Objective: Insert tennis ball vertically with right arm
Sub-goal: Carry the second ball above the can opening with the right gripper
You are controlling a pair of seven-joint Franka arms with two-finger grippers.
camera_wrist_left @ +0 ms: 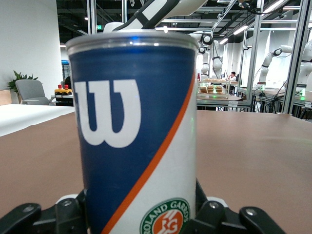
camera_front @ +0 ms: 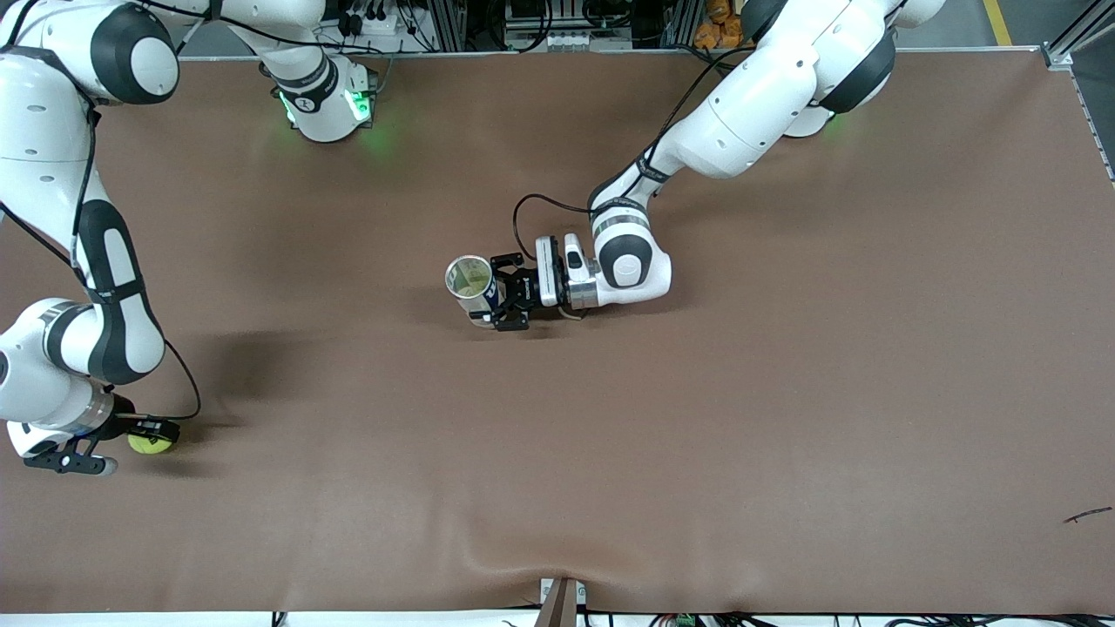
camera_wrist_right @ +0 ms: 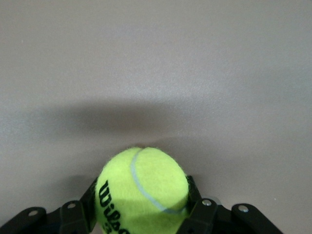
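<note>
A yellow-green tennis ball [camera_front: 151, 445] [camera_wrist_right: 141, 192] lies on the brown table toward the right arm's end, close to the front camera. My right gripper [camera_front: 148, 434] [camera_wrist_right: 141, 210] is low over the table, and its black fingers press on both sides of the ball. A blue and white ball can [camera_front: 469, 280] [camera_wrist_left: 136, 131] stands upright near the middle of the table with its open mouth up. Something greenish shows inside it. My left gripper [camera_front: 489, 294] [camera_wrist_left: 139, 215] is shut on the can's lower part from the side.
The brown table cover [camera_front: 784, 392] has a raised fold [camera_front: 557, 566] at the edge nearest the front camera. A small dark scrap [camera_front: 1087, 515] lies toward the left arm's end, near that edge.
</note>
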